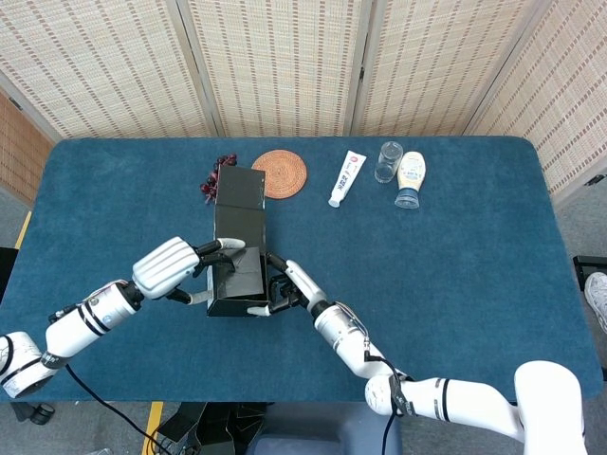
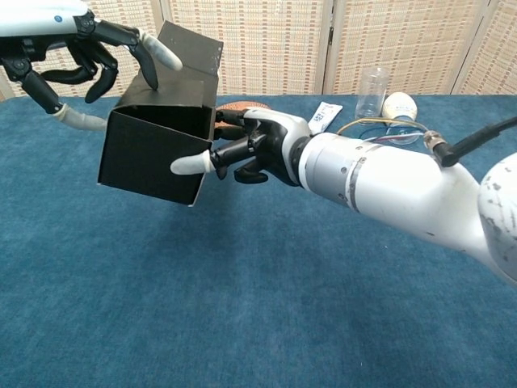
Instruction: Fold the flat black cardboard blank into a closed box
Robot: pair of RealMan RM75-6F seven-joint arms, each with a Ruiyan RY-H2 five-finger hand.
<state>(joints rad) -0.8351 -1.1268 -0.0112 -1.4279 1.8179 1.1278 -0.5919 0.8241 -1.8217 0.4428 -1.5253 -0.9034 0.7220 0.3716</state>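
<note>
Chest view shows the black cardboard box held up above the blue counter, on the left side. The right hand holds the box's right wall, with its fingers pinching the near corner. The left hand is spread, and one fingertip pushes the top flap down. The sides look folded already. I think the next move is to press that flap flat and tuck it in.
</note>
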